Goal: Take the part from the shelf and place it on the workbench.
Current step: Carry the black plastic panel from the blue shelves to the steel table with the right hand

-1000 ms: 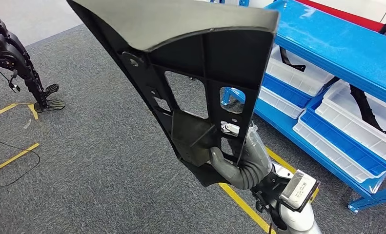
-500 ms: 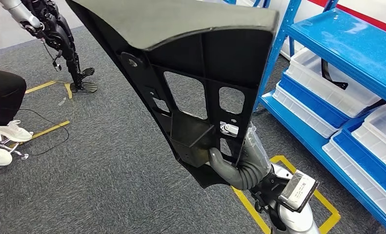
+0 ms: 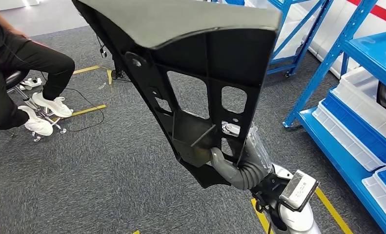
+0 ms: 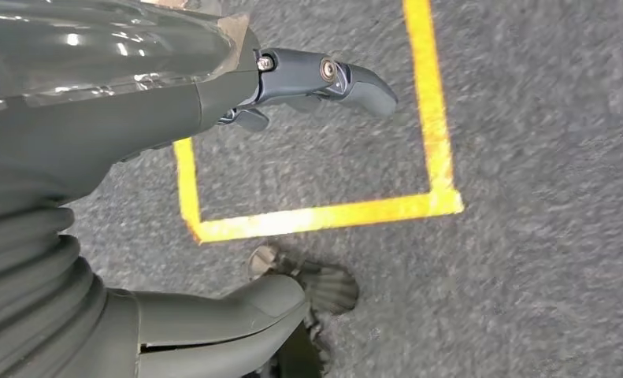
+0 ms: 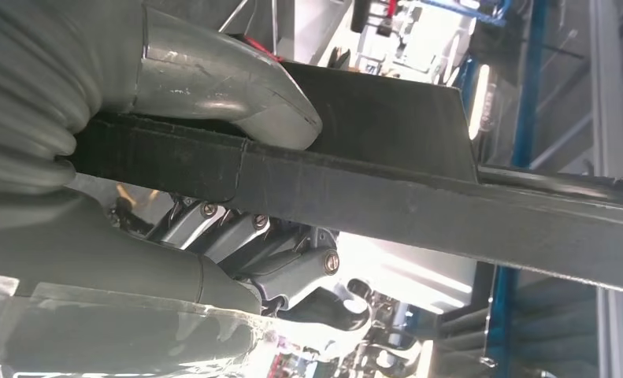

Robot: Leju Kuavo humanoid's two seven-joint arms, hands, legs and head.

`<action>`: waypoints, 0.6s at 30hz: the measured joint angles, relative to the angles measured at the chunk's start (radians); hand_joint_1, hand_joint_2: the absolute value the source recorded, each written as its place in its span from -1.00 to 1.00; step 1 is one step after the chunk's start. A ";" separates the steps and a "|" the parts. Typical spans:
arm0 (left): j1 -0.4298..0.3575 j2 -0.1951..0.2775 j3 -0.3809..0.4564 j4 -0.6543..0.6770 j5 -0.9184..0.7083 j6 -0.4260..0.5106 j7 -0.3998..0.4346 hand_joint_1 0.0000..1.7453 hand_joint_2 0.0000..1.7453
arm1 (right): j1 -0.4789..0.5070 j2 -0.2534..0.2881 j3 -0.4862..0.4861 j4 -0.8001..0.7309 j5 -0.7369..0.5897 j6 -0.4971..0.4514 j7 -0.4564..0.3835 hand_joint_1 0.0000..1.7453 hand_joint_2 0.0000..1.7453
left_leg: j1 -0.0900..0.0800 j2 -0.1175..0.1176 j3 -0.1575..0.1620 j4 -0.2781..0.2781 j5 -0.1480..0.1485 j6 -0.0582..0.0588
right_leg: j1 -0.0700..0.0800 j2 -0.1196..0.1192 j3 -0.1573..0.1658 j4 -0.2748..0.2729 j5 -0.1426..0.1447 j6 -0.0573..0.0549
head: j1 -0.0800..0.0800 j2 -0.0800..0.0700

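Right hand fingers clamped on black ribbed part rising above them; left hand fingers spread, empty.

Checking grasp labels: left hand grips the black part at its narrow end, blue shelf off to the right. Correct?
One error: the right hand grips the black part, not the left. The head view shows the right arm coming up to the part's narrow end; the right wrist view shows its thumb pressed on the part's edge. The left hand holds nothing, over the floor. The blue shelf is on the right.
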 joint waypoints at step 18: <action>-0.004 -0.010 0.014 -0.003 -0.008 0.013 0.008 -1.00 1.00 | -0.003 0.021 0.001 0.006 -0.004 0.010 0.006 1.00 1.00 | -0.003 0.170 0.013 -0.002 -0.011 0.027 | 0.017 -0.109 -0.009 0.070 -0.067 -0.005 | -0.002 0.000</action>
